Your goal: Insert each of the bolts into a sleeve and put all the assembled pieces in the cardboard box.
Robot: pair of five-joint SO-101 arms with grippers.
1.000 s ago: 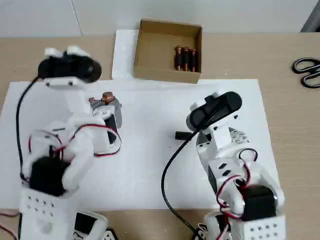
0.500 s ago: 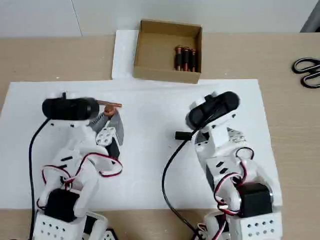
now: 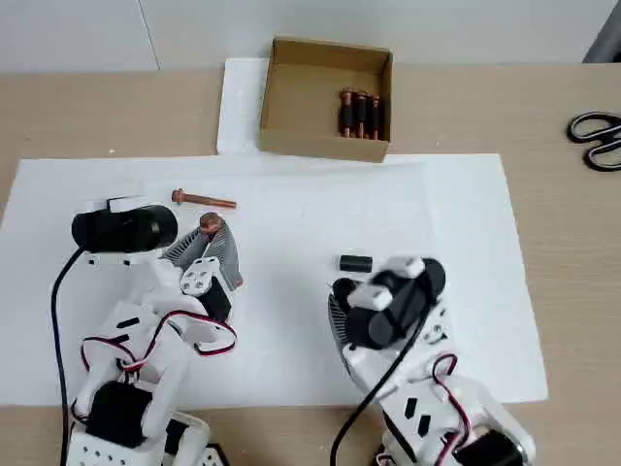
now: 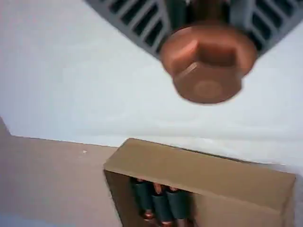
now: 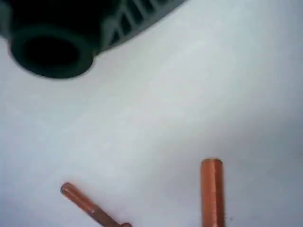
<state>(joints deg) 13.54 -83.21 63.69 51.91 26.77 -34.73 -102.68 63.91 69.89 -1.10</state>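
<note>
My left gripper [image 3: 209,231] is shut on a copper bolt [image 3: 210,222], held upright with its hex head [image 4: 208,61] up between the grey jaws. A second bolt [image 3: 204,201] lies loose on the white paper just beyond it. My right gripper [image 3: 340,313] stands right of centre, shut on a black sleeve [image 5: 51,51] whose open end faces the wrist camera. Another black sleeve [image 3: 356,263] lies on the paper just beyond that arm. The cardboard box [image 3: 291,92] at the back holds three assembled pieces [image 3: 361,114].
A large white paper sheet [image 3: 466,204] covers the middle of the wooden table [image 3: 97,107]. Black scissors [image 3: 597,136] lie at the far right edge. A smaller white sheet [image 3: 238,97] sits under the box's left side.
The left arm drew back toward the front with its bolt, uncovering the loose bolt. The right arm swung back toward the front and turned its wrist. The sleeve on the paper stayed put.
</note>
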